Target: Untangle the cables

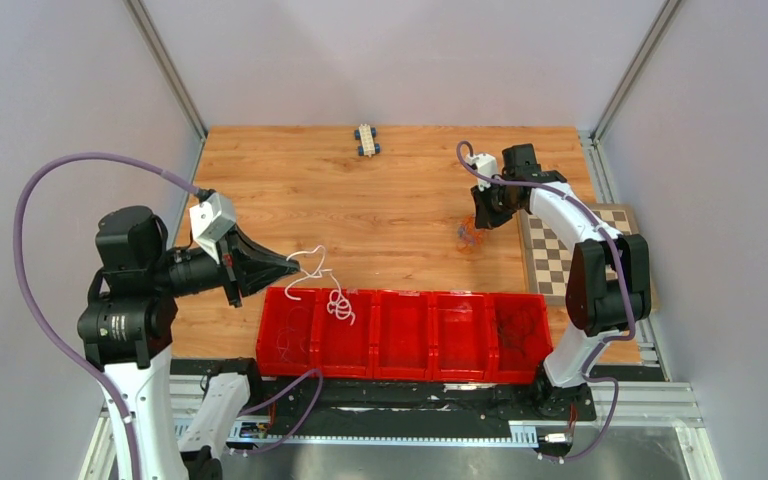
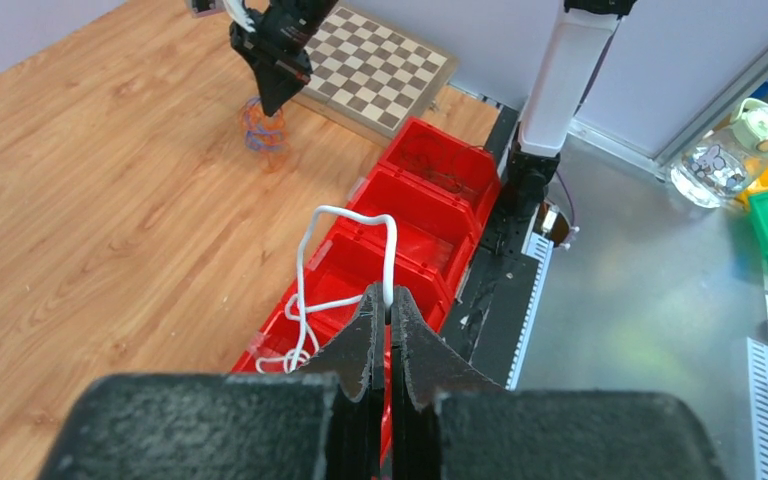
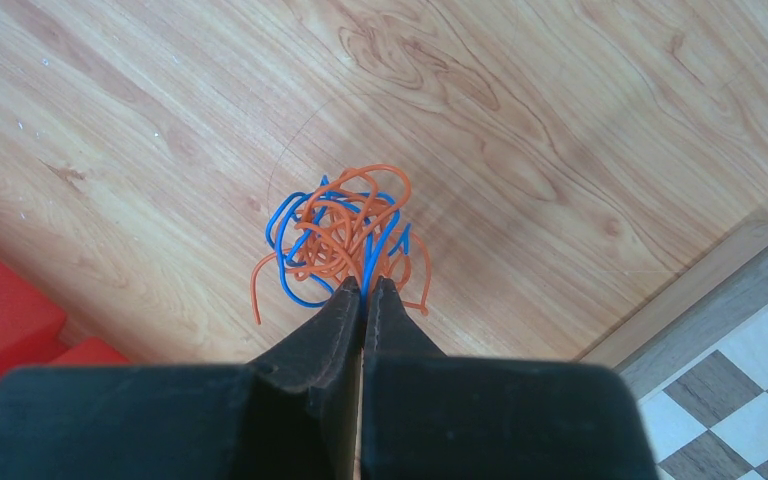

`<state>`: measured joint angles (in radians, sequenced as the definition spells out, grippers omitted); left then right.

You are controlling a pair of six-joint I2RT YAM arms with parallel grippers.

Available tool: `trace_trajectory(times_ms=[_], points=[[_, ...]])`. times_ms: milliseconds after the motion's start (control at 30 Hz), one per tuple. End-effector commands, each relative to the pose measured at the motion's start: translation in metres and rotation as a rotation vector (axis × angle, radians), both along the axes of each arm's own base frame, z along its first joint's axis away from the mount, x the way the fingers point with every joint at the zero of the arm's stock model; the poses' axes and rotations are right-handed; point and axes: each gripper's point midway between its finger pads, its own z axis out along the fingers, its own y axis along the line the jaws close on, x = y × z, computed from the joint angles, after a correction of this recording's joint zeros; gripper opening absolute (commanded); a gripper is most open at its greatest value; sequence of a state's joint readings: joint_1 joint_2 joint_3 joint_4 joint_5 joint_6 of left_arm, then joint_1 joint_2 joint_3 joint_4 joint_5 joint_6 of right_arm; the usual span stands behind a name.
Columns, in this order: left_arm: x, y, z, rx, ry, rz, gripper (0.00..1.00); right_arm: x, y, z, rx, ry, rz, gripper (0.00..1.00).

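left gripper point(image 2: 388, 305) clamping fully shut on thin white looping cable point(image 2: 393, 255) | right gripper point(image 3: 363, 288) pinching shut on orange-and-blue thin-cable tangle point(image 3: 345, 225) over light wooden surface point(image 3: 560, 130)

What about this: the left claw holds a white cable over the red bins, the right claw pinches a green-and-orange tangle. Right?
Nearly. The right wrist view shows the tangle in the right claw is blue and orange, not green. The left claw does hold a white cable over the red bins.

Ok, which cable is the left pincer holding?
The thin white cable, pinched in the left pincer by the red plastic bins; the orange and blue cables sit tangled at the right pincer.
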<state>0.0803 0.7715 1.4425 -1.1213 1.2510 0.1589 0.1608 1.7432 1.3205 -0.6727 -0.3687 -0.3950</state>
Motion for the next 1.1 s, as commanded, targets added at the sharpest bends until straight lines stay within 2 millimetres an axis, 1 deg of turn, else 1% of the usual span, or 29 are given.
trace_trajectory(times_ms=[0,67,133,167,200,233,267,300,333,367,400,433,467,500,533,567,600,633,667,733,767,800,833,900,933,967,1000,1033,1067], points=[[0.011,-0.002,0.011,-0.019,-0.022,-0.024,0.0,0.002,0.004,0.016,0.018,-0.054,0.025,0.0],[0.017,-0.001,0.005,-0.004,-0.016,-0.02,0.0,0.003,0.004,0.015,0.02,-0.049,0.022,0.0],[0.02,-0.002,-0.01,0.021,0.007,-0.028,0.0,0.004,0.005,0.014,0.023,-0.047,0.023,0.0],[0.023,-0.001,-0.024,0.039,0.048,-0.02,0.0,0.004,0.006,0.014,0.024,-0.045,0.024,0.0],[0.023,-0.003,-0.033,0.063,0.043,-0.041,0.0,0.005,0.006,0.013,0.024,-0.043,0.023,0.0],[0.025,-0.002,-0.052,0.091,0.092,-0.036,0.0,0.006,0.006,0.013,0.023,-0.044,0.023,0.0],[0.022,-0.004,-0.061,0.114,0.089,-0.064,0.0,0.006,0.006,0.012,0.023,-0.043,0.023,0.0],[0.024,-0.003,-0.08,0.143,0.131,-0.059,0.0,0.007,0.007,0.012,0.023,-0.043,0.023,0.0],[0.022,-0.006,-0.09,0.162,0.136,-0.085,0.0,0.008,0.006,0.011,0.021,-0.041,0.022,0.0],[0.025,-0.005,-0.106,0.188,0.163,-0.08,0.0,0.008,0.006,0.011,0.02,-0.04,0.022,0.0],[0.022,-0.008,-0.115,0.203,0.172,-0.101,0.0,0.008,0.006,0.01,0.019,-0.039,0.022,0.0],[0.027,-0.008,-0.13,0.228,0.195,-0.081,0.0,0.008,0.006,0.009,0.019,-0.036,0.022,0.0],[0.026,-0.012,-0.137,0.244,0.2,-0.098,0.0,0.007,0.006,0.008,0.017,-0.035,0.023,0.0],[0.033,-0.012,-0.149,0.267,0.203,-0.076,0.0,0.007,0.006,0.007,0.016,-0.032,0.024,0.0],[0.034,-0.019,-0.152,0.277,0.178,-0.099,0.0,0.007,0.006,0.006,0.016,-0.03,0.024,0.0],[0.037,-0.02,-0.166,0.309,0.205,-0.081,0.0,0.007,0.006,0.005,0.016,-0.026,0.025,0.0],[0.038,-0.027,-0.168,0.317,0.181,-0.104,0.0,0.007,0.006,0.005,0.016,-0.026,0.026,0.0],[0.041,-0.026,-0.184,0.345,0.215,-0.09,0.0,0.007,0.006,0.004,0.015,-0.024,0.026,0.0],[0.045,-0.03,-0.191,0.358,0.219,-0.093,0.0,0.008,0.006,0.004,0.015,-0.024,0.028,0.0],[0.051,-0.028,-0.222,0.432,0.262,-0.068,0.0,0.008,0.006,0.004,0.014,-0.024,0.028,0.0],[0.052,-0.03,-0.229,0.449,0.27,-0.067,0.0,0.008,0.006,0.004,0.014,-0.025,0.028,0.0],[0.06,-0.03,-0.238,0.476,0.287,-0.046,0.0,0.008,0.007,0.004,0.016,-0.024,0.029,0.0],[0.062,-0.033,-0.24,0.484,0.3,-0.046,0.0,0.007,0.007,0.005,0.021,-0.024,0.029,0.0],[0.07,-0.035,-0.252,0.525,0.324,-0.042,0.0,0.006,0.009,0.008,0.033,-0.027,0.033,0.0],[0.073,-0.035,-0.26,0.556,0.34,-0.039,0.04,0.006,0.01,0.01,0.038,-0.028,0.035,0.0],[0.073,-0.035,-0.264,0.58,0.331,-0.057,0.08,0.005,0.011,0.012,0.047,-0.031,0.041,0.0],[0.072,-0.033,-0.267,0.612,0.331,-0.087,0.22,0.005,0.013,0.015,0.054,-0.034,0.046,0.0],[0.069,-0.031,-0.267,0.625,0.328,-0.112,0.29,0.004,0.014,0.02,0.065,-0.04,0.054,0.0],[0.062,-0.028,-0.263,0.641,0.313,-0.157,0.41,0.003,0.018,0.026,0.082,-0.046,0.066,0.0]])
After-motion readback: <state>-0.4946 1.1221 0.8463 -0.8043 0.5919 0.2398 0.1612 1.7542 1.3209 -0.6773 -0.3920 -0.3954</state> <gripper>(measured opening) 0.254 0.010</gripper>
